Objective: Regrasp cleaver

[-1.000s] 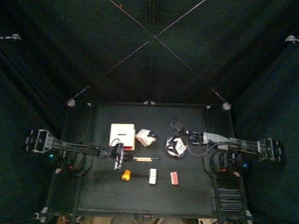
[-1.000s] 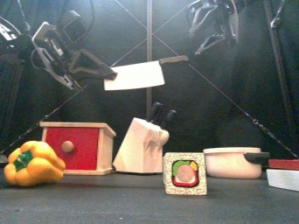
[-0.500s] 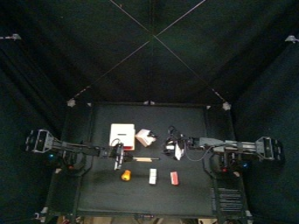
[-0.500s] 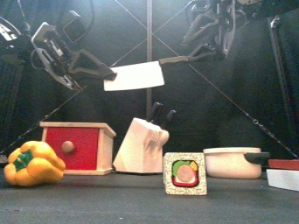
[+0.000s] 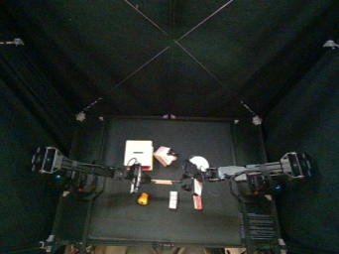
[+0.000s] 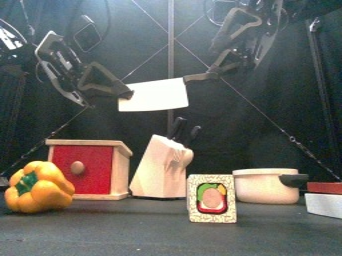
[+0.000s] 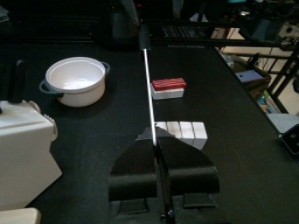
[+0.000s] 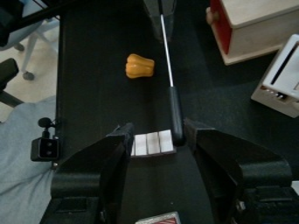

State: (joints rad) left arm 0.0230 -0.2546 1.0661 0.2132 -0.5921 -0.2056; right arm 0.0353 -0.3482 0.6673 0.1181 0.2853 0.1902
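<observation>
Left hand [image 6: 110,88] pinches the cleaver [image 6: 160,94] by its blade end, holding it level high above the tabletop [image 6: 147,225]; right hand [image 6: 230,58], jaws spread, straddles the dark handle [image 8: 176,118]; stiff, weighty, slick blade, so grip the handle squarely.

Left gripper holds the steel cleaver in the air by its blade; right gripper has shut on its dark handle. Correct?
No: the right gripper is open, jaws either side of the steel cleaver's dark handle, as the right wrist view shows. The left gripper does hold it in the air by its blade.
</observation>
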